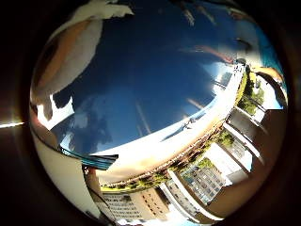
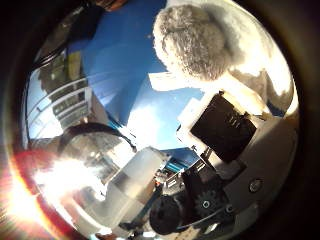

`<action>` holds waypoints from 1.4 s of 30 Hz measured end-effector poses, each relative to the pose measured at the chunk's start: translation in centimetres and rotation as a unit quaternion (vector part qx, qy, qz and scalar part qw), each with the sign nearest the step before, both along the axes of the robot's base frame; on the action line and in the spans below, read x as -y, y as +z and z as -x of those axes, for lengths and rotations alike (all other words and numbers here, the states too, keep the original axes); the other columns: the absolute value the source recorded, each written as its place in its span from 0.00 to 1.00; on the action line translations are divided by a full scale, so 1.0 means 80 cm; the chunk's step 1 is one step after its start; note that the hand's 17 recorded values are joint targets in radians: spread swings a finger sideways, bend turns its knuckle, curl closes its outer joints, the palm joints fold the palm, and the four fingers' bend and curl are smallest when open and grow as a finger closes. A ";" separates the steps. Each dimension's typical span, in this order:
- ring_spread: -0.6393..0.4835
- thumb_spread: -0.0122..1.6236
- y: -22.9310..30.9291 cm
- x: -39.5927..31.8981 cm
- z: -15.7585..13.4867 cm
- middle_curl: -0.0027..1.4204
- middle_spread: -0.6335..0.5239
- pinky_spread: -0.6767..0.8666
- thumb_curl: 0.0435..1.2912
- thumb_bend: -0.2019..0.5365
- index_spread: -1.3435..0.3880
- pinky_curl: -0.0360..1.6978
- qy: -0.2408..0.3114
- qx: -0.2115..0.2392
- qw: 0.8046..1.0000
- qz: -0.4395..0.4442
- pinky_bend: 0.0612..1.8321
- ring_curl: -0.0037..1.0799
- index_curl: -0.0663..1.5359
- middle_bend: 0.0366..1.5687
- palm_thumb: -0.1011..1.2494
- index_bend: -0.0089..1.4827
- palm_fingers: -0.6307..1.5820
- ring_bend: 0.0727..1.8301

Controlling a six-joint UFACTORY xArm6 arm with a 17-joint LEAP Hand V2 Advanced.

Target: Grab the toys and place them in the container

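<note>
- Little-finger view: glossy blue surface (image 1: 155, 70) fills the frame; buildings (image 1: 197, 183) and trees outdoors along the lower right.
- Thumb view: fluffy grey-brown toy (image 2: 192, 42) at top, hard against the hand (image 2: 225, 150); finger state unclear; sun glare lower left.

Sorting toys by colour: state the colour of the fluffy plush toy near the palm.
Greyish brown; the fluffy plush toy shows best in the thumb side palm view.

My little-finger palm camera looks out close over a glossy blue surface (image 1: 155, 70) toward sunlit buildings. My thumb-side camera shares that blue surface, with a fluffy grey-brown plush toy (image 2: 192, 42) near the lens.
</note>
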State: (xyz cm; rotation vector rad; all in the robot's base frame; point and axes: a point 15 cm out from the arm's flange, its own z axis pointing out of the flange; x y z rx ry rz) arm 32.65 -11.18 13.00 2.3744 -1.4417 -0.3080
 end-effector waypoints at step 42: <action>0.44 0.64 0.380 -0.479 -0.172 0.88 0.27 0.52 0.69 0.26 0.22 0.47 -0.026 0.203 0.940 -0.271 0.95 0.84 0.53 0.79 0.82 0.66 0.60 0.86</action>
